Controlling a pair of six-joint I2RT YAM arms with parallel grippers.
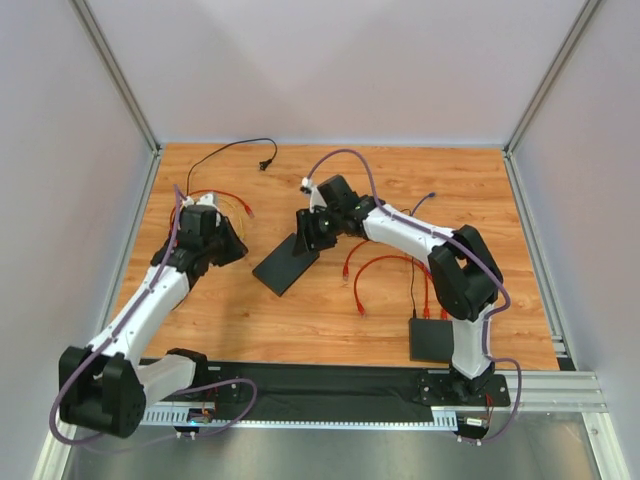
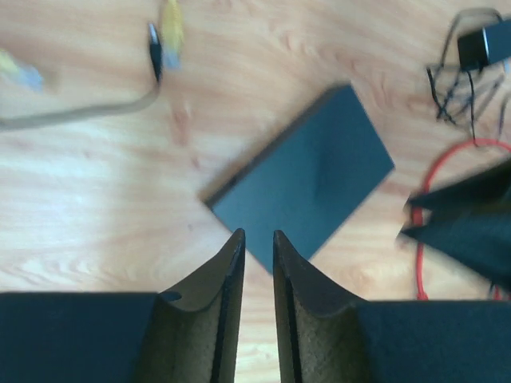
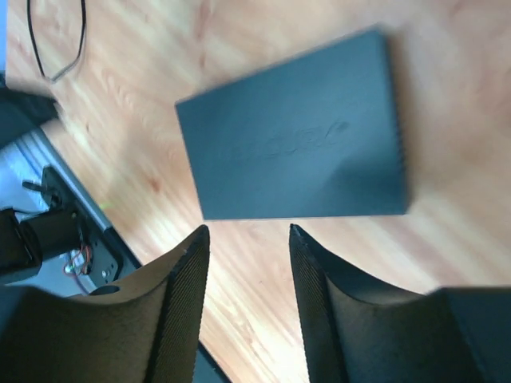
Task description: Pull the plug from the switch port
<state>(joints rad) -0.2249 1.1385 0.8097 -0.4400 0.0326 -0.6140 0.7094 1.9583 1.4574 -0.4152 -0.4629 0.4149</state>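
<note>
Closest to the left wrist lens are the dark fingers (image 2: 223,279) of the left gripper (image 2: 257,237), parted by a narrow slit with nothing between them. Just beyond their tips lies the switch (image 2: 307,183), a flat black box turned corner-on. Farther out, to the left of the tips, sit a yellow connector (image 2: 172,28) and a grey cable (image 2: 80,112). A red cable (image 2: 421,239) loops off to the right. From the right wrist, the right gripper (image 3: 249,231) stands wider open and is likewise empty. The switch sits just past its tips, flat top up. No port or plug shows along the edges I can see. From above, both pincers close in on the switch: the left one near its left side, the right one over its far end. Loose red leads trail behind the right pincer towards a second black box (image 1: 432,340) by that arm's base. I cannot pick out a plug seated in the switch from any view. Such a plug would be small, light, hard plastic with a thin brittle latch, on a limp cord. I would pinch the plug body, not the cord. The switch looks light enough to skid on the wood, so the other pincer should pin it.
</note>
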